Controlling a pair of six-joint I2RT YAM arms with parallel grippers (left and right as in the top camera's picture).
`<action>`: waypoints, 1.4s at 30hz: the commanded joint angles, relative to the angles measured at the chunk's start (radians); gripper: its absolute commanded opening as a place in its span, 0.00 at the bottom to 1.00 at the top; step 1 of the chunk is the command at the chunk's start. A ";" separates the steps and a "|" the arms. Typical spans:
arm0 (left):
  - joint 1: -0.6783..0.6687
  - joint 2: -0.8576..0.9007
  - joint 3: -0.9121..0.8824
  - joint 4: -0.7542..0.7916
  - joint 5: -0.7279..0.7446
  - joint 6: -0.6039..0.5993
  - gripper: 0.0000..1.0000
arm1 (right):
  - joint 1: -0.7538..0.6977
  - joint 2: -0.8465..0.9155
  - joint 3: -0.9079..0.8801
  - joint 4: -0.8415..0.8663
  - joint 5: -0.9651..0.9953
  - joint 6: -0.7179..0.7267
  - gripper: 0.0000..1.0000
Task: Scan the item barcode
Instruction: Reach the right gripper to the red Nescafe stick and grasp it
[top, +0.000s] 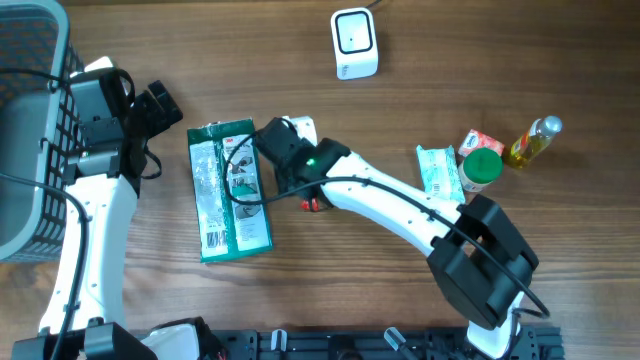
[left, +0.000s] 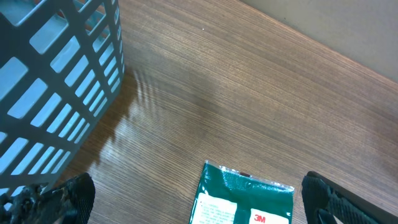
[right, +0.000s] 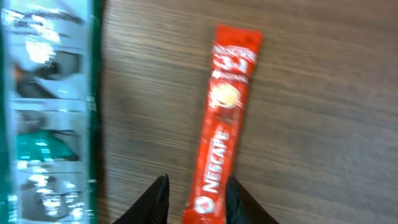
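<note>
A red Nescafe stick (right: 221, 118) lies flat on the wooden table; only its tip (top: 315, 205) shows in the overhead view. My right gripper (right: 196, 196) hangs over the stick's near end, its jaws partly open and straddling it. The right finger (right: 239, 199) is at the stick's edge and the left finger stands clear. A green 3M packet (top: 230, 190) lies just left of it, barcode label up. The white scanner (top: 354, 43) stands at the back. My left gripper (left: 200, 194) is wide open above the packet's (left: 245, 199) far end, holding nothing.
A grey mesh basket (top: 30, 130) stands at the far left, close to the left arm. At the right are a pale green pack (top: 440, 170), a green-lidded jar (top: 482, 168), a pink carton (top: 480, 140) and a small oil bottle (top: 532, 140).
</note>
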 joint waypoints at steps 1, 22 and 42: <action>0.003 -0.009 0.011 0.003 -0.006 0.008 1.00 | 0.003 0.002 -0.058 0.007 0.044 0.093 0.30; 0.003 -0.009 0.011 0.003 -0.006 0.008 1.00 | 0.004 0.086 -0.156 0.139 -0.025 0.165 0.25; 0.003 -0.009 0.011 0.003 -0.006 0.008 1.00 | -0.179 0.007 -0.159 0.144 -0.470 0.072 0.04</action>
